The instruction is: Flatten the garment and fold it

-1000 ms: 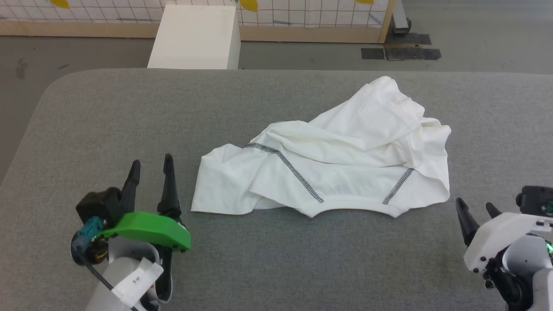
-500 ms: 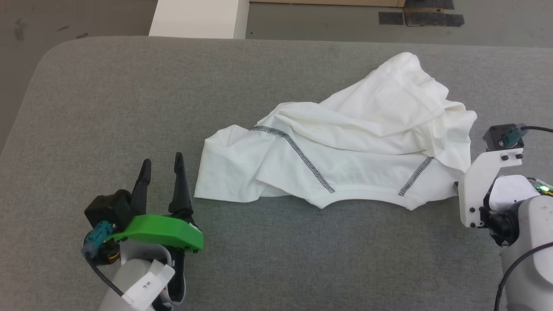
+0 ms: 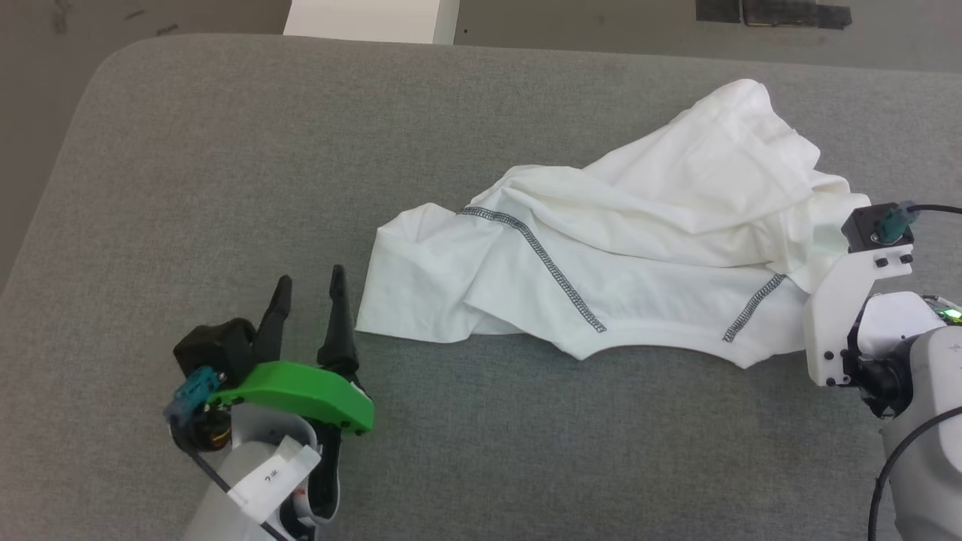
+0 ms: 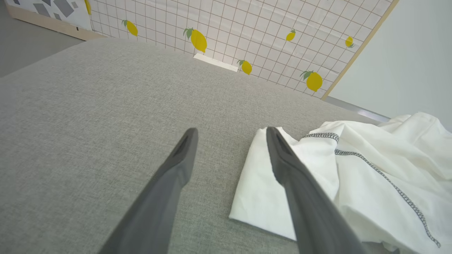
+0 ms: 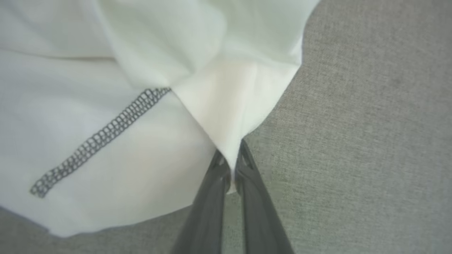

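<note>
Nearest to the robot, at the lower left of the head view, the left end effector (image 3: pixel 310 275) is above the grey fabric-covered counter (image 3: pixel 188 150). Its two dark fingers are spread wide and there is nothing between them. Its inner finger is just beside the left edge of the white shirt (image 3: pixel 639 248); if it touches the cloth, I cannot tell. At the right side, the right end effector (image 5: pixel 231 153) has its fingers pressed together on a thin fold at the right end of the shirt, and the fabric goes up from the pinch like a small tent. The shirt lies crumpled on the middle and right part of the counter, with a curved edge toward the robot and two lines of dark grey zigzag stitching (image 3: pixel 541 259) on top. Its far right part is bunched higher. Behind the far edge of the counter, a white box (image 3: pixel 372 16) stands on the grey floor (image 3: pixel 586 22).
</note>
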{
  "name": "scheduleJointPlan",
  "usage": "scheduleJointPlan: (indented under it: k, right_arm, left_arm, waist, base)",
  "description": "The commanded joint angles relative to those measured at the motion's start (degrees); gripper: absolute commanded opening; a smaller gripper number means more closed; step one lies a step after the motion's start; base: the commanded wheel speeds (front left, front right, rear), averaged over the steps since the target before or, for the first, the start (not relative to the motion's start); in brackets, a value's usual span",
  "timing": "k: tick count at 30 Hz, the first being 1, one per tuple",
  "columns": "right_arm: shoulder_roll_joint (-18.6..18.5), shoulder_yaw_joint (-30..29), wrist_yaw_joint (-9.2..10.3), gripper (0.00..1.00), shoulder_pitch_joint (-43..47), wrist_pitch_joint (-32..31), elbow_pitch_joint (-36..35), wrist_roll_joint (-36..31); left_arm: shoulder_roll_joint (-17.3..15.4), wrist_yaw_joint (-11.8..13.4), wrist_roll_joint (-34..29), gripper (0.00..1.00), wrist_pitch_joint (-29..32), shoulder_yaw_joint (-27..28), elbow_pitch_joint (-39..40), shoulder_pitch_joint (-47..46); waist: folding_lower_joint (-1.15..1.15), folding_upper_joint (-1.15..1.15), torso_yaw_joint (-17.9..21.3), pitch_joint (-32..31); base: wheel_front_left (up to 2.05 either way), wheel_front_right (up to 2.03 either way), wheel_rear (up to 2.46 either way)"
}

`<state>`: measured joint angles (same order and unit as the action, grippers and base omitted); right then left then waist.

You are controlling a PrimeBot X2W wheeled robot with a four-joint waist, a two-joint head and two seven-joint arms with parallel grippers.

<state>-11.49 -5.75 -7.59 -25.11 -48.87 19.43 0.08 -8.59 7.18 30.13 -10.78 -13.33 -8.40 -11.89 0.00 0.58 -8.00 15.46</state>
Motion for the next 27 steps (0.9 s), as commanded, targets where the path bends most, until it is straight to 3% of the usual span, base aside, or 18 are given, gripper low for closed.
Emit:
scheduleJointPlan:
  k: [1,5,11,13,17,22,27]
  right_arm:
    - [-0.03,-0.29,0.10,0.00,1.32,0.09,0.94,0.49]
    - [0.12,-0.86,0.10,0.00,2.14,1.14,-0.38,1.84]
    - [0.18,0.20,0.10,0.00,3.67,1.49,-1.91,2.99]
    - [0.38,0.52,0.10,0.00,3.91,1.56,-2.31,3.35]
    - [0.81,1.28,0.10,0.00,4.11,1.59,-3.00,4.00]
    - [0.82,2.04,0.10,0.00,4.16,1.57,-3.83,4.63]
    - [0.49,2.16,0.10,0.00,4.11,1.87,-4.17,4.97]
  left_arm:
    - [0.49,-0.16,0.36,1.00,1.25,-0.43,0.42,-1.62]
    - [1.82,-0.62,3.53,1.00,10.13,-2.84,1.14,-4.42]
    - [2.75,1.84,5.19,1.00,34.83,-12.17,-1.03,-9.88]
    - [2.49,2.63,4.24,1.00,39.76,-14.37,-1.76,-11.70]
    - [1.52,4.48,1.36,1.00,43.95,-16.49,-4.20,-14.88]
    - [0.75,6.88,-1.88,1.00,44.98,-17.58,-6.90,-17.46]
    - [1.04,6.66,-1.21,1.00,45.02,-17.50,-7.63,-17.97]
  waist:
    - [0.00,-0.57,0.27,-0.63]
    - [0.00,-0.57,0.71,-1.88]
    - [0.00,-0.57,2.06,-3.17]
    - [0.00,-0.57,2.58,-3.19]
    - [0.00,-0.57,3.73,-2.67]
    - [0.00,-0.57,4.65,-1.69]
    - [0.00,-0.57,4.94,-1.06]
  base:
    - [0.00,0.00,0.00]
    - [0.00,0.00,0.00]
    - [0.00,0.00,0.00]
    - [0.00,0.00,0.00]
    - [0.00,0.00,0.00]
    - [0.00,0.00,0.00]
    - [0.00,0.00,0.00]
